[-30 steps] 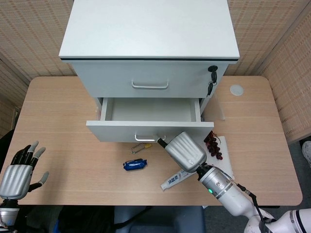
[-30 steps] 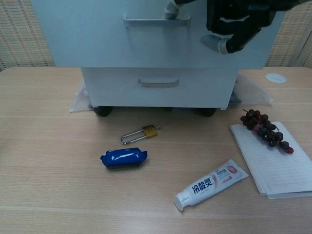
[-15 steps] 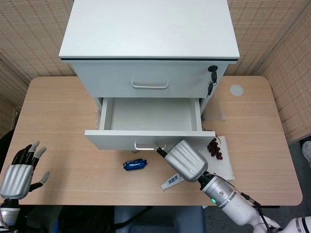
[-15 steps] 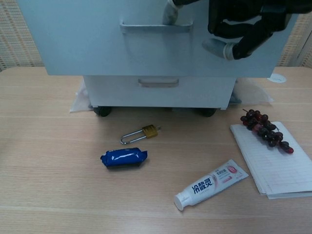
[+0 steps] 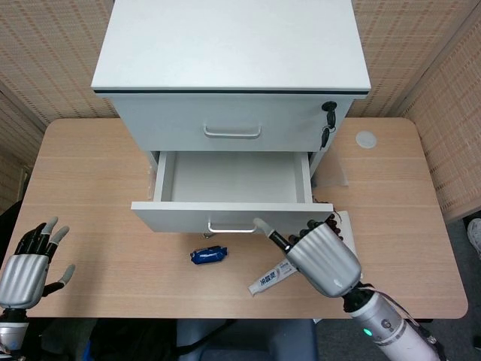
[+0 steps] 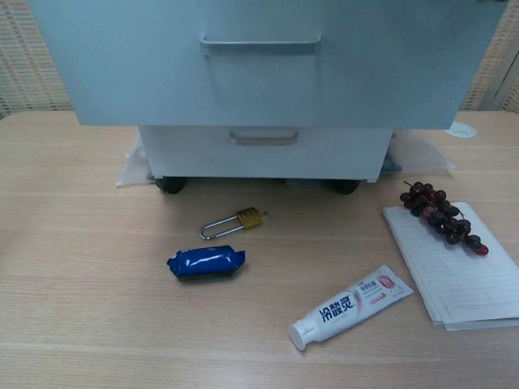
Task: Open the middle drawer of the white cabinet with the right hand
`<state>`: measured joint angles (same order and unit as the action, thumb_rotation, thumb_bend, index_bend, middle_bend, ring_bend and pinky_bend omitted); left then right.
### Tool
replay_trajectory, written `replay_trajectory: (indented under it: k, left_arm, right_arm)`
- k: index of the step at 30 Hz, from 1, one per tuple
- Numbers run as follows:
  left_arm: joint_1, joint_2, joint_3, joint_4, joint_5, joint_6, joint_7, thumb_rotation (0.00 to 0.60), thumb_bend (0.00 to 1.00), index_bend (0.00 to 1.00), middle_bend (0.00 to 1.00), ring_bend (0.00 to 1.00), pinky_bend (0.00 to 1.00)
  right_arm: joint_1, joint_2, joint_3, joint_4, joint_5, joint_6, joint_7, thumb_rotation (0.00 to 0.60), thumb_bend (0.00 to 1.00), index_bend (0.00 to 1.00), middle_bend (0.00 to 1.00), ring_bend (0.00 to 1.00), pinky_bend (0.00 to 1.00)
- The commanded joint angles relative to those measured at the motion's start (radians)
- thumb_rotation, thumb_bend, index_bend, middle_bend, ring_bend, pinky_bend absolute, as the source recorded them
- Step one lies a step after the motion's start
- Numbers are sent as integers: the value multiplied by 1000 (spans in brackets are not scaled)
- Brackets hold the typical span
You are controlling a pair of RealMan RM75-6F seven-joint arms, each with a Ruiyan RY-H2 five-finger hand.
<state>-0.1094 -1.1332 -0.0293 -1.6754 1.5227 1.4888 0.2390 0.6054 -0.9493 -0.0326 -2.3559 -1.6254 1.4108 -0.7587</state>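
Head view: the drawer (image 5: 231,180) is standing pulled out, its handle (image 5: 231,226) lying crosswise just up-left of the right hand (image 5: 319,256), whose fingers are spreading free; the left hand (image 5: 26,263) is idling far off.

Chest view: the drawer front is filling the top; no hand is showing.

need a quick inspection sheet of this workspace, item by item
surface: wooden table, carries everything.
job's things: white cabinet; middle drawer pulled out, inside looks empty.
clutter: padlock, blue packet, toothpaste tube, grapes on notepad.
hands: right robot hand off the drawer handle, fingers apart; left robot hand open at the table edge.
cables: black cable along the right robot arm.
surroundings: woven wall panels.
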Motion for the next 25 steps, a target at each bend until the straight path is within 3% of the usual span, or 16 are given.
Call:
replay_trajectory:
  k: [1, 6, 11, 16, 20, 25]
  left_arm:
    - [1, 1, 0, -1, -2, 0, -3, 600, 312, 135, 43, 69, 127]
    - [3, -3, -1, 0, -7, 0, -8, 600, 313, 135, 43, 69, 127]
    - [2, -14, -4, 5, -17, -5, -8, 600, 313, 135, 43, 69, 127]
    - [2, -40, -6, 22, -16, 1, -11, 600, 312, 135, 43, 69, 127]
    - [3, -57, -8, 36, -16, 4, -11, 600, 313, 135, 43, 69, 127]
    - [4, -69, -10, 38, -13, 12, -6, 600, 312, 135, 43, 69, 127]
  right_arm:
    - [-164, 93, -57, 16, -125, 171, 103, 600, 489, 178, 854, 905, 833]
    - [-301, 139, -86, 108, -98, 290, 209, 600, 489, 205, 800, 832, 834]
    - [-388, 125, -99, 219, -6, 316, 318, 600, 477, 205, 689, 708, 824]
    - [-430, 65, -97, 348, 88, 258, 396, 600, 381, 205, 493, 486, 662]
    - [-453, -8, -79, 453, 127, 225, 436, 600, 326, 176, 313, 273, 459]
    - [-478, -72, -58, 534, 156, 206, 481, 600, 323, 127, 236, 186, 355]
